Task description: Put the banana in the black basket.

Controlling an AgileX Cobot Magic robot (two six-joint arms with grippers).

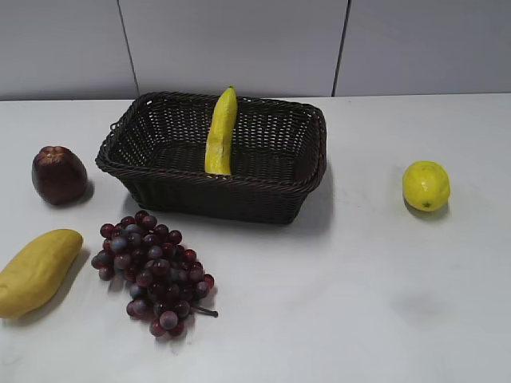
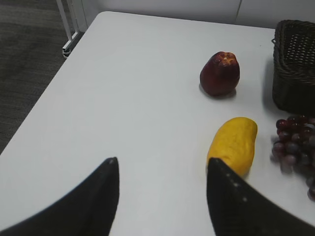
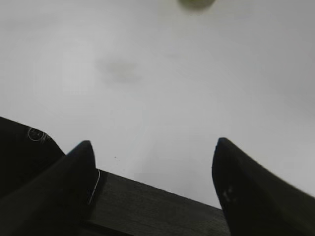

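Grapes point(image 1: 153, 274), a mango point(image 1: 37, 270) and a dark red apple point(image 1: 58, 174) lie before and to the left of the black basket point(image 1: 271, 199), where the banana point(image 1: 221, 132) leans. Left gripper point(image 2: 162, 169) and right gripper point(image 3: 152, 147) gape wide, empty, above the white table point(image 1: 359, 303).

you're looking at a lab or test room, not a home. the white table point(image 1: 375, 303) is bare and plain, backed by a wall of grey panels point(image 1: 239, 44) with thin seams. beside the table you see dark grey carpet point(image 2: 24, 64) and a white metal frame leg point(image 2: 69, 29). the fruit looks plastic, like the glossy banana point(image 1: 221, 132) in a wicker basket point(image 1: 239, 199).
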